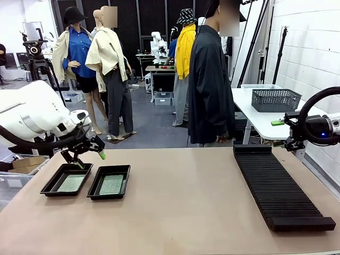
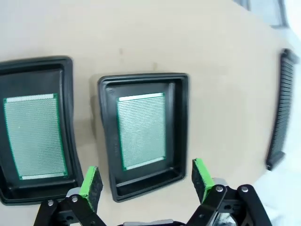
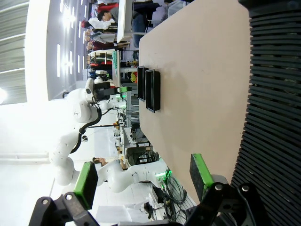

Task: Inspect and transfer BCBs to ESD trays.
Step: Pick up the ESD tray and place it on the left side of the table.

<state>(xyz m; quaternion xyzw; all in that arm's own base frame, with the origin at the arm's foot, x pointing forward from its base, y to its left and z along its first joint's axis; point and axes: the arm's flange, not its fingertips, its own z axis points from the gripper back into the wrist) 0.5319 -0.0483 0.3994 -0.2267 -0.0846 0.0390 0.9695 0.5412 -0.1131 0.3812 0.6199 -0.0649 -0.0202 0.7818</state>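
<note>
Both ESD trays [image 1: 67, 180] [image 1: 109, 182], set side by side near the bench's [image 1: 180, 212] left edge, are each seen holding a BCB [image 2: 141, 130] [image 2: 34, 135]. The left hand [image 1: 87, 154] is held released above them, the right hand [image 1: 281, 133] released beyond the right edge. Transfer is judged complete; withdrawal is called for.

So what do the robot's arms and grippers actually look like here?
Both arms are glossy white with rounded shells; the left arm carries a black cable looping beneath it. Each ends in a black two-finger linkage gripper, left gripper and right gripper, with bright green pads.
</note>
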